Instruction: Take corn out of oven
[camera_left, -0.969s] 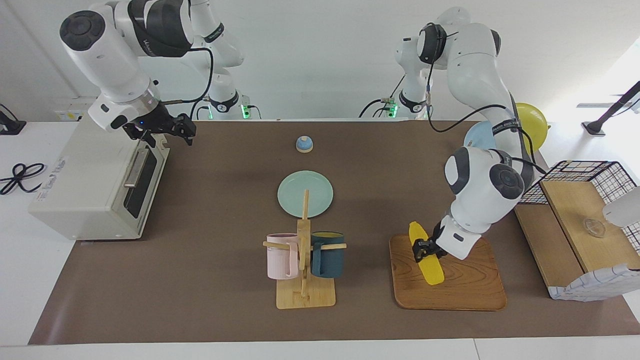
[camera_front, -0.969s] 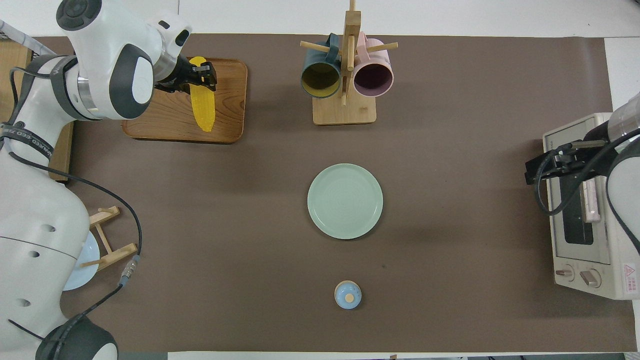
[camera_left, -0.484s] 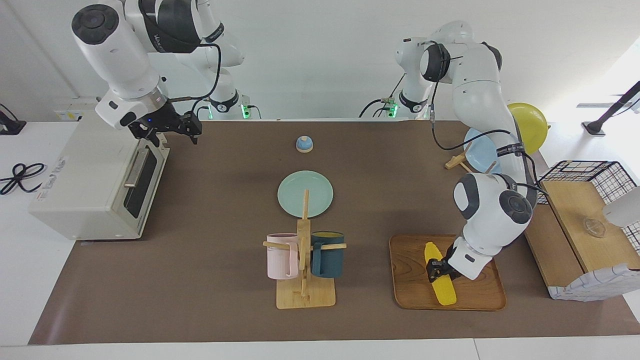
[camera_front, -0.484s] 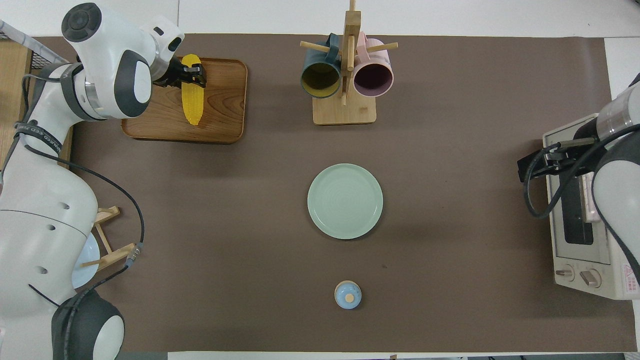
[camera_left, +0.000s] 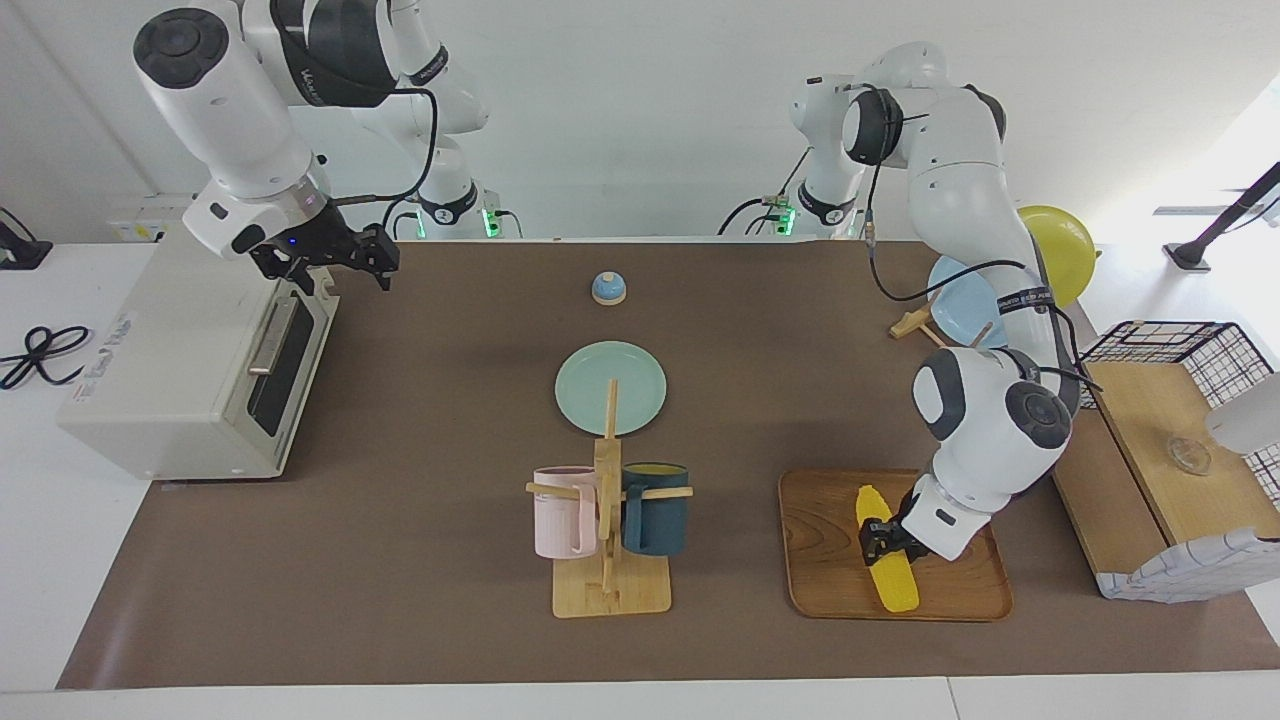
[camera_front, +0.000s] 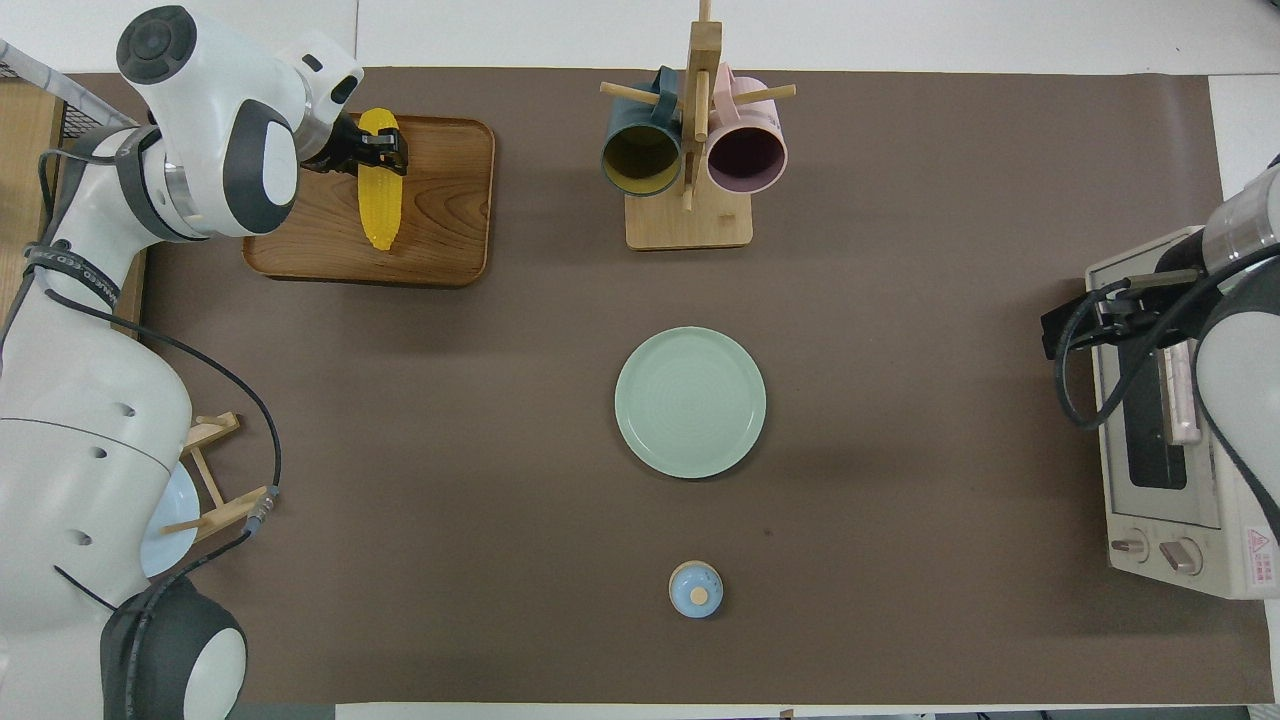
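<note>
The yellow corn (camera_left: 888, 560) lies lengthwise on a wooden tray (camera_left: 830, 575) at the left arm's end of the table; it also shows in the overhead view (camera_front: 381, 205). My left gripper (camera_left: 879, 538) is shut on the corn near its middle, low over the tray (camera_front: 440, 225). The off-white oven (camera_left: 170, 370) stands at the right arm's end with its dark glass door closed. My right gripper (camera_left: 345, 262) hovers over the oven's top front edge and also shows in the overhead view (camera_front: 1068, 328).
A mint green plate (camera_left: 610, 388) sits mid-table, a small blue bell (camera_left: 608, 288) nearer to the robots. A wooden mug rack (camera_left: 608, 590) with a pink and a dark teal mug stands beside the tray. A wire basket (camera_left: 1160, 345) and plates on stands sit at the left arm's end.
My left gripper has carried the corn down onto the tray and toward the table's front edge. My right gripper has shifted slightly above the oven's front edge.
</note>
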